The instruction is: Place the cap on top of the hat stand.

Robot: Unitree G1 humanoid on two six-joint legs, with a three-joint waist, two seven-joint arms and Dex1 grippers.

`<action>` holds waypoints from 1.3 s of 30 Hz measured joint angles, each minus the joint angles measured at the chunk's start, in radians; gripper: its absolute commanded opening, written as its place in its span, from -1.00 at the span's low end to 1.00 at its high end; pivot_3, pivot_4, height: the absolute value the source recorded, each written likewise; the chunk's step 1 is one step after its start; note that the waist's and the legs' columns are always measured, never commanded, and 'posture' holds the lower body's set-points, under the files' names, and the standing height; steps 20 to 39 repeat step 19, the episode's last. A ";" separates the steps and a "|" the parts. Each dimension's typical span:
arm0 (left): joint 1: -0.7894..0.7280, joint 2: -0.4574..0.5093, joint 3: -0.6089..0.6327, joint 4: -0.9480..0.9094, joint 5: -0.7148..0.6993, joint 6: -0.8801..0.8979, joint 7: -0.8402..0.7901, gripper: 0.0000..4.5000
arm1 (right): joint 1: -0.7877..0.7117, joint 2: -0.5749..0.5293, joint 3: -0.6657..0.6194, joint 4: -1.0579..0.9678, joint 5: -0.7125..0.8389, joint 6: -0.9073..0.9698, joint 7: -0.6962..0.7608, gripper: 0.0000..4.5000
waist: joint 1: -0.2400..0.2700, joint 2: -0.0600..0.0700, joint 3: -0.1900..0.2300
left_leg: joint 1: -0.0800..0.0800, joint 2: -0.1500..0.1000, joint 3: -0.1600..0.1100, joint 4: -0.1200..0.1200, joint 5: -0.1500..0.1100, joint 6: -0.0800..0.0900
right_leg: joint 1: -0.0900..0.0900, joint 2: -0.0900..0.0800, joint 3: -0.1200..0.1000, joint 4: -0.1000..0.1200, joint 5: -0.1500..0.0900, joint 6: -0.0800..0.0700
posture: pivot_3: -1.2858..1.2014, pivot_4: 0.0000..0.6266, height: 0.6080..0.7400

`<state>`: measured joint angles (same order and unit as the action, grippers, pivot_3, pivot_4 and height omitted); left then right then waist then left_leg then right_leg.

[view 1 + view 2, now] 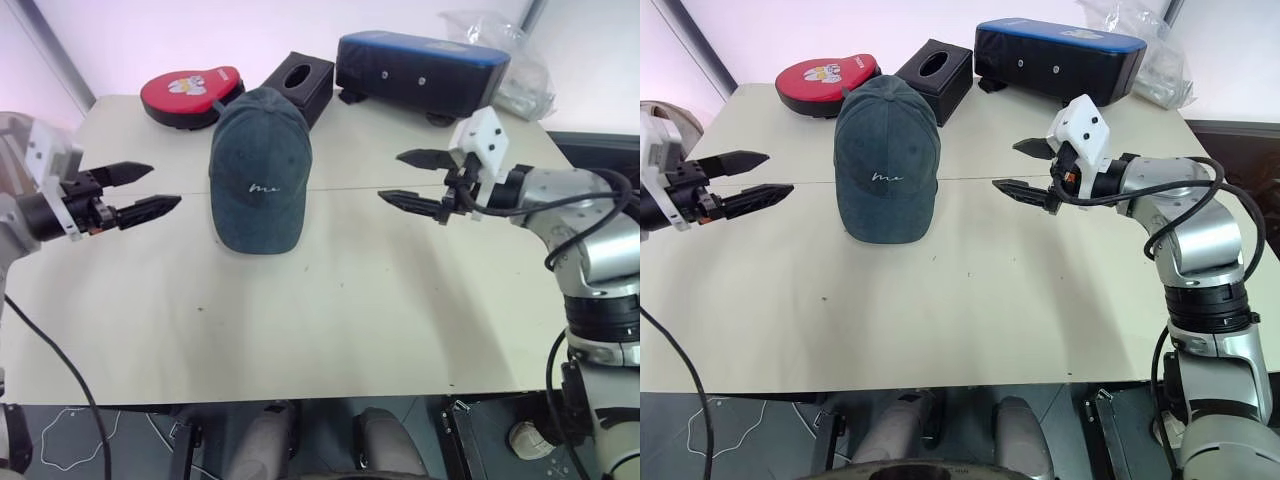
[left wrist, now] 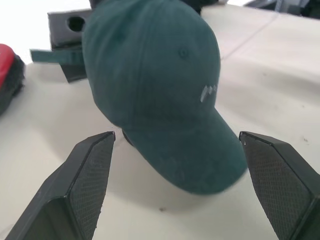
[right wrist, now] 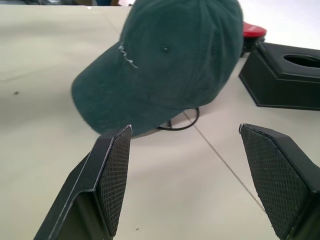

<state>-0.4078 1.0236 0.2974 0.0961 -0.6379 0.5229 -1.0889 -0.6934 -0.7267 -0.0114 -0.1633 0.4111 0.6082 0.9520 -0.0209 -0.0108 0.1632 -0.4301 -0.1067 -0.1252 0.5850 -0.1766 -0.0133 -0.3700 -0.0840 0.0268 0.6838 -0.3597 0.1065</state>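
Cap (image 1: 258, 170) seemingly atop hat stand (image 3: 181, 121) | left gripper (image 1: 137, 192) spread, empty | right gripper (image 1: 412, 181) likewise

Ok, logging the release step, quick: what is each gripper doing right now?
Left gripper: open, holding nothing, beside the dark teal-grey fabric baseball cap.
Right gripper: open, holding nothing, on the cap's other side.

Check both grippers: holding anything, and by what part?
Nothing held. Left gripper and right gripper are both open, one on each side of the cap, which sits on the hat stand.
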 measured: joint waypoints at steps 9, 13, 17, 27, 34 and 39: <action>0.081 0.036 0.052 -0.026 -0.002 0.031 -0.052 0.86 | 0.025 0.001 0.009 -0.052 0.027 0.039 0.006 0.56 | 0.005 0.000 0.000 | -0.002 0.000 0.000 0.001 0.000 0.000 | -0.001 -0.001 -0.001 0.000 0.000 0.000 | 0.03 -0.52 1.00; 0.082 0.036 0.052 -0.028 -0.002 0.035 -0.060 0.86 | 0.025 0.001 0.015 -0.052 0.027 0.039 0.007 0.56 | 0.003 0.000 0.000 | -0.002 0.000 0.000 0.001 0.000 0.000 | -0.001 -0.001 -0.001 0.000 0.000 0.000 | 0.03 -0.52 1.00; 0.082 0.036 0.052 -0.029 -0.002 0.038 -0.063 0.86 | 0.025 0.001 0.015 -0.052 0.027 0.039 0.007 0.56 | 0.003 0.000 0.000 | -0.002 0.000 0.000 0.001 0.000 0.000 | -0.001 -0.001 -0.001 0.000 0.000 0.000 | 0.03 -0.52 1.00; 0.080 0.036 0.052 -0.029 -0.002 0.038 -0.064 0.86 | 0.025 0.001 0.015 -0.052 0.027 0.039 0.007 0.56 | 0.002 0.000 0.000 | -0.002 0.000 0.000 0.001 0.000 0.000 | -0.001 -0.001 -0.001 0.000 0.000 0.000 | 0.03 -0.52 1.00; 0.080 0.036 0.052 -0.029 -0.002 0.038 -0.064 0.86 | 0.025 0.001 0.015 -0.052 0.027 0.039 0.007 0.56 | 0.002 0.000 0.000 | -0.002 0.000 0.000 0.001 0.000 0.000 | -0.001 -0.001 -0.001 0.000 0.000 0.000 | 0.03 -0.52 1.00; 0.080 0.036 0.052 -0.029 -0.002 0.038 -0.064 0.86 | 0.025 0.001 0.015 -0.052 0.027 0.039 0.007 0.56 | 0.002 0.000 0.000 | -0.002 0.000 0.000 0.001 0.000 0.000 | -0.001 -0.001 -0.001 0.000 0.000 0.000 | 0.03 -0.52 1.00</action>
